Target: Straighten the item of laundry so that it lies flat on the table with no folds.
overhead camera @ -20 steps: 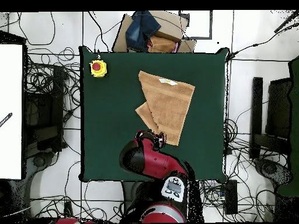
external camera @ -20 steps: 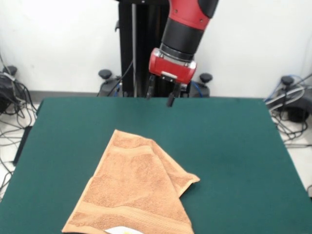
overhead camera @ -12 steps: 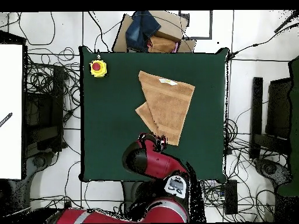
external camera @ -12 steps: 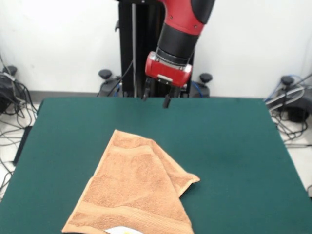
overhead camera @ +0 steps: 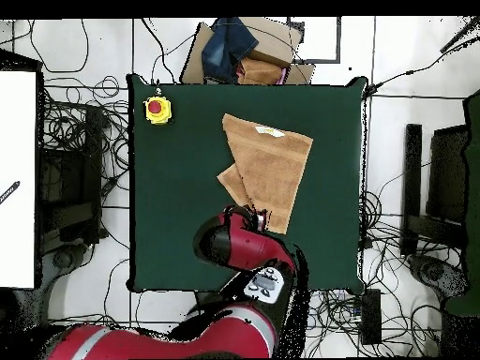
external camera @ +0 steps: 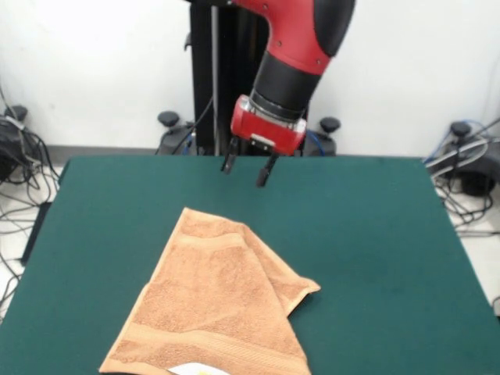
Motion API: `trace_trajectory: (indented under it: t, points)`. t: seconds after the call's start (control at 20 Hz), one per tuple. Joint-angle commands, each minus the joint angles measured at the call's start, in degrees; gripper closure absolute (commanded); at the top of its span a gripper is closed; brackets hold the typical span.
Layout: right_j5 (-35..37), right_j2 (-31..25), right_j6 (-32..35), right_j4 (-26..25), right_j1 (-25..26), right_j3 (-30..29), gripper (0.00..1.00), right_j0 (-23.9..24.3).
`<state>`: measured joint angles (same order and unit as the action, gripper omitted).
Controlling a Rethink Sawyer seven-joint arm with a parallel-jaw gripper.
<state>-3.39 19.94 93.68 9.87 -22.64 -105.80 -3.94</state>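
The item of laundry (external camera: 219, 305) is a tan-orange terry towel lying on the green table (external camera: 375, 234), with one side folded over so a corner juts out at the right in the front view. In the overhead view the towel (overhead camera: 272, 164) lies in the table's upper middle part, with a white label near its top edge. My gripper (external camera: 244, 169) hangs open above the table, beyond the towel's far corner, with nothing between its fingers. From overhead the gripper (overhead camera: 255, 217) sits just at the towel's lower tip.
A yellow box with a red button (overhead camera: 157, 110) stands near the table's upper left corner in the overhead view. Cardboard boxes and dark cloth (overhead camera: 239, 52) lie beyond the top edge. Cables cover the floor on all sides.
The gripper has moved down and a little toward the towel, shifting left in the front view. The towel has not moved.
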Motion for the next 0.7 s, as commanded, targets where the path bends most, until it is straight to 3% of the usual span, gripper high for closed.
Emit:
trace_trajectory:
  t: [0.05, 0.3, 0.6, 0.7]
  points:
    - [4.37, 0.47, 8.03, 3.84, 10.10, 10.65, 0.00, -2.07]
    - [3.97, 4.03, 10.18, 7.20, 15.96, 14.47, 0.00, -5.82]
    - [0.38, 2.43, 7.83, 5.53, 21.11, 19.03, 0.00, -2.27]
    - [0.06, 5.09, 9.01, 7.91, 24.36, 20.67, 0.00, -4.62]
